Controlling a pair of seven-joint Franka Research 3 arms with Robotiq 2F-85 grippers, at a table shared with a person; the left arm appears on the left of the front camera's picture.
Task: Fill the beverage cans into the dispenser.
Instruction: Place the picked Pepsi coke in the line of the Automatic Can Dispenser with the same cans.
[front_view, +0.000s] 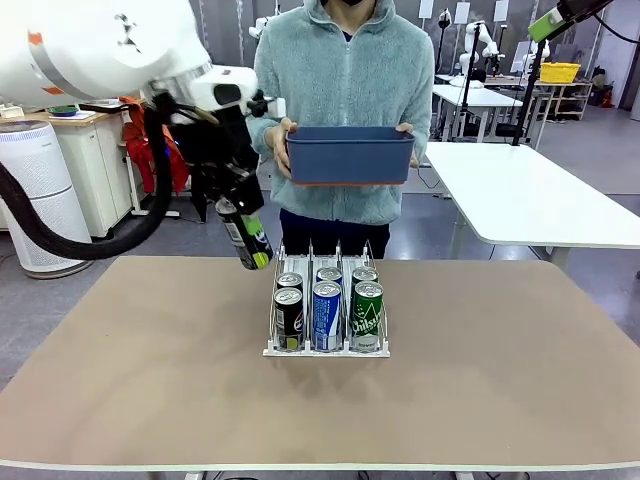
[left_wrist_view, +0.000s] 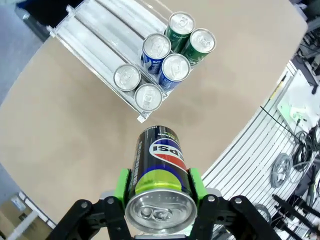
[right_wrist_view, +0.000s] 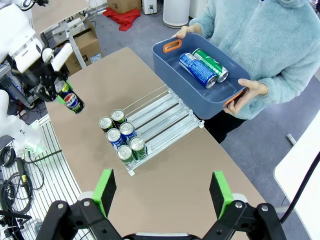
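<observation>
We take this for robotics lab: white worktable (front_view: 530, 200) beside ours, black stand (front_view: 466, 85) behind, cardboard box (right_wrist_view: 89, 44), coiled cables (left_wrist_view: 284, 170) on pale slatted bench, white air purifier (front_view: 35, 200) beside pale cabinet (front_view: 95, 170).

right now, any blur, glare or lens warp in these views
front view: even light, soft shadows, near white left arm washed out; left wrist view: wide lens bows the tan table, black slim Pepsi can in the left pincer looms large yet sharp; right wrist view: same bowing, clear three-lane rack crisp
</observation>
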